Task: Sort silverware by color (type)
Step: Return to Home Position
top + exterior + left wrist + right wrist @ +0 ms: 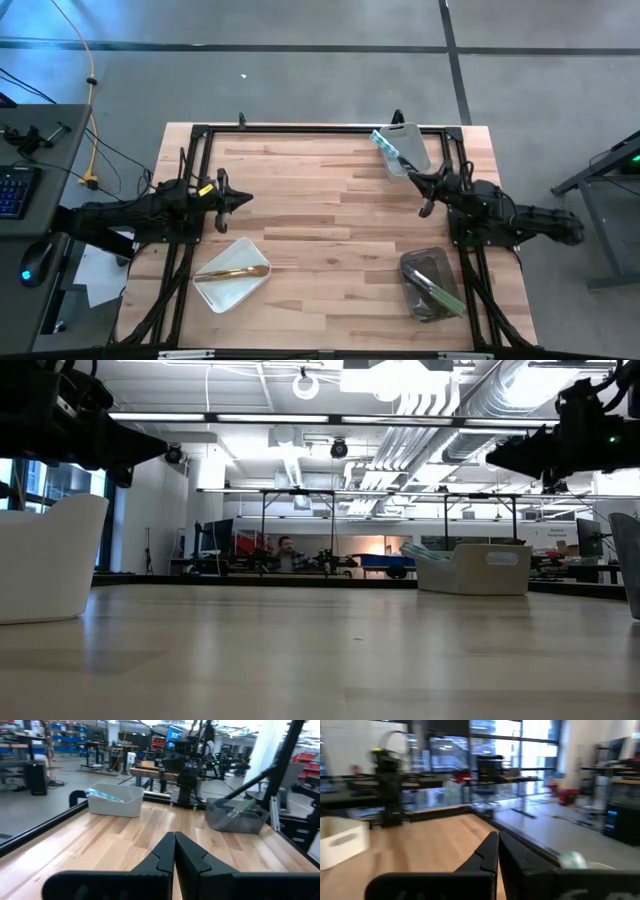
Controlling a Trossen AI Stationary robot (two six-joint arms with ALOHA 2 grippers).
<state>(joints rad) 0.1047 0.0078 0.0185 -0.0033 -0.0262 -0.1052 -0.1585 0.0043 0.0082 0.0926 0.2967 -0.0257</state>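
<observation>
All the silverware lies in three trays. Gold pieces (236, 271) lie in the white tray (233, 274) near the table's near left. Light-blue-handled pieces (389, 148) sit in the pale tray (405, 150) at the far right, also seen in the left wrist view (105, 795). Green-handled pieces (438, 291) lie in the grey tray (430, 284) at the near right. My left gripper (247, 198) is shut and hovers above the table's left side. My right gripper (420, 180) is shut and hovers just near of the pale tray, holding nothing.
A black frame rail (320, 128) runs round the table's far edge and sides. The wooden middle of the table (330, 220) lies between the two grippers. A desk with a keyboard (12, 190) stands left of the table.
</observation>
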